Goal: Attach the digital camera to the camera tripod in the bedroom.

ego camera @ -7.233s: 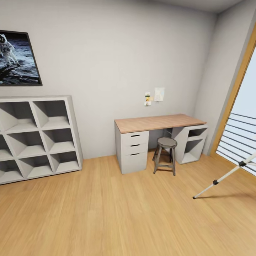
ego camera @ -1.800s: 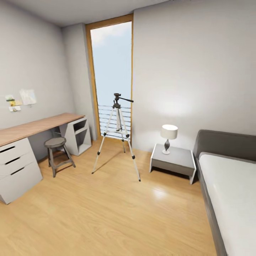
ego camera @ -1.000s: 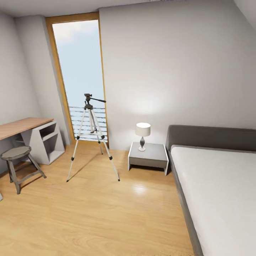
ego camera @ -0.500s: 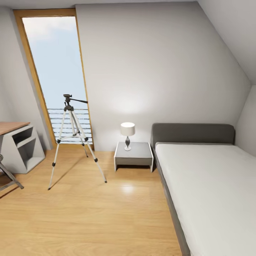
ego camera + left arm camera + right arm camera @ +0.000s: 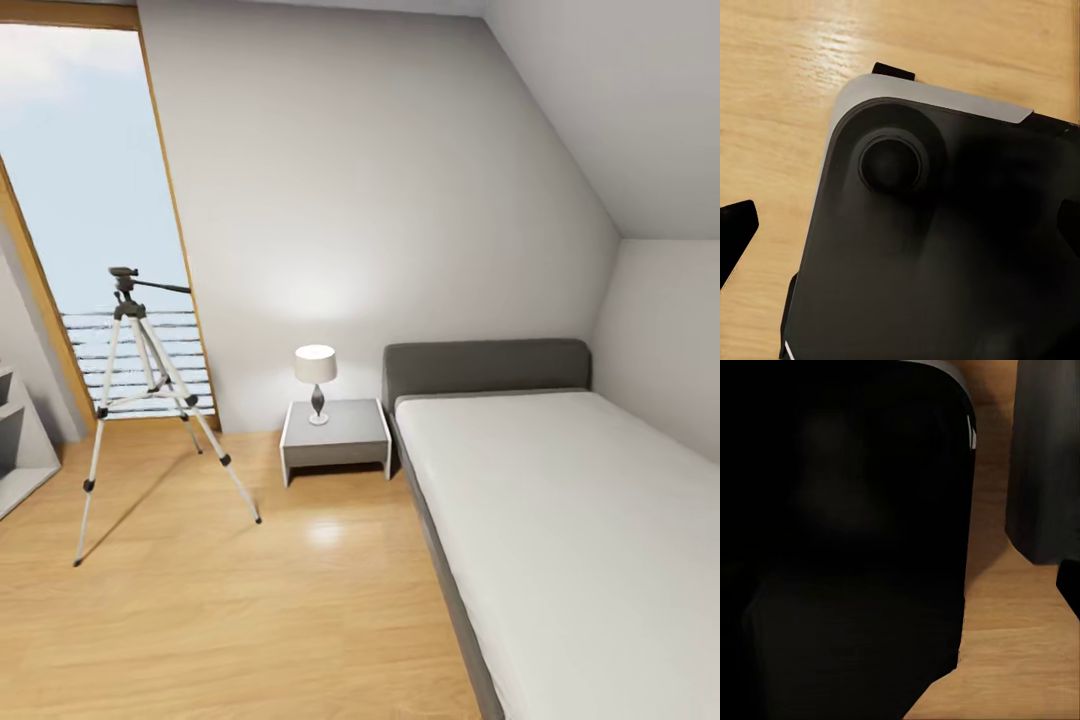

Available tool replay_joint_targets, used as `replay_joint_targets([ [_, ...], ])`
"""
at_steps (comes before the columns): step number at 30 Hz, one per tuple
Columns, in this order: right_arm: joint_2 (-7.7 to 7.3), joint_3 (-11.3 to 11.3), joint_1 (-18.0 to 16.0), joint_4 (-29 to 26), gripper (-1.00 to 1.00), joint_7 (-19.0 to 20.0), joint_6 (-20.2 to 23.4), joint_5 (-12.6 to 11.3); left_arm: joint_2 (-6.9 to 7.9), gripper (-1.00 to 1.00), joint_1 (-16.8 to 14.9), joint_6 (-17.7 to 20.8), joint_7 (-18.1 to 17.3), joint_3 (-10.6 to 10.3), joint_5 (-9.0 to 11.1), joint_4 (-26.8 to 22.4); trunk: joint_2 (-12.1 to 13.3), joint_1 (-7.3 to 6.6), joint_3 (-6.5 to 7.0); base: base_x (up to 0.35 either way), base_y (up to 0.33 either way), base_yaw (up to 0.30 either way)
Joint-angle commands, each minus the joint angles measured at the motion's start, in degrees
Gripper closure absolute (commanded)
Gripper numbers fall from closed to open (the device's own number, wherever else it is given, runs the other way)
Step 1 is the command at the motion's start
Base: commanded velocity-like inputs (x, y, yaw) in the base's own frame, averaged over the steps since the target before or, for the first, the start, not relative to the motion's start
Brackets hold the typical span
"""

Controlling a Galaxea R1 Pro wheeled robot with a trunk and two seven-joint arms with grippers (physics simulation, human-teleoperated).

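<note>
The camera tripod (image 5: 128,303) stands on the light wood floor at the head view's left, in front of the tall window (image 5: 80,230). Its silver legs are spread, and its black head and pan handle carry nothing. The digital camera is out of view. In the left wrist view my left gripper (image 5: 902,229) hangs open over my own black base (image 5: 945,247), one dark fingertip (image 5: 736,225) at each side edge. In the right wrist view my right gripper has one fingertip (image 5: 1069,581) far out at the edge, and nothing is held.
A grey bed with a white mattress (image 5: 570,520) takes up the right side. A grey nightstand (image 5: 335,445) with a lit lamp (image 5: 316,378) stands between bed and tripod. The desk's grey end (image 5: 15,440) shows at the far left. Bare floor (image 5: 250,600) lies ahead.
The head view has swung to the right, so the whole picture shifted left. The stool and desk top slid out of frame and more of the bed came in. The tripod itself stands unmoved.
</note>
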Motion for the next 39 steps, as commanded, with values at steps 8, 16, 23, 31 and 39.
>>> replay_joint_targets([
  [8, 0.00, 0.04, -0.01, 0.00, -1.00, -0.01, -0.16, 0.06, 0.00, -1.00, 0.01, -0.12, -0.01, 0.01, 0.24, -0.03, -0.02, 0.00, -0.04, 0.000, 0.000, -0.295],
  [16, 0.01, 0.04, -0.01, 0.00, -1.00, -0.03, -0.16, 0.10, 0.00, -1.00, 0.01, -0.12, 0.00, 0.01, 0.23, -0.03, -0.02, 0.00, -0.04, 0.000, 0.000, -0.295],
  [23, 0.05, 0.04, -0.01, 0.00, -1.00, 0.02, -0.16, 0.12, 0.00, -1.00, 0.01, -0.12, 0.03, 0.01, 0.24, -0.03, -0.02, 0.00, -0.04, 0.000, 0.000, -0.288],
  [31, 0.10, -0.01, -0.01, 0.00, -1.00, 0.15, -0.08, 0.21, 0.02, -1.00, 0.01, -0.12, 0.04, -0.01, 0.24, -0.03, -0.02, 0.00, -0.04, 0.000, 0.000, -0.098],
  [39, 0.24, 2.12, -0.01, 0.00, -1.00, 0.25, -0.03, 2.45, 0.04, -1.00, 0.01, -0.12, 0.07, 0.00, 0.24, -0.07, -0.02, 0.00, -0.04, 0.000, 0.000, -0.016],
])
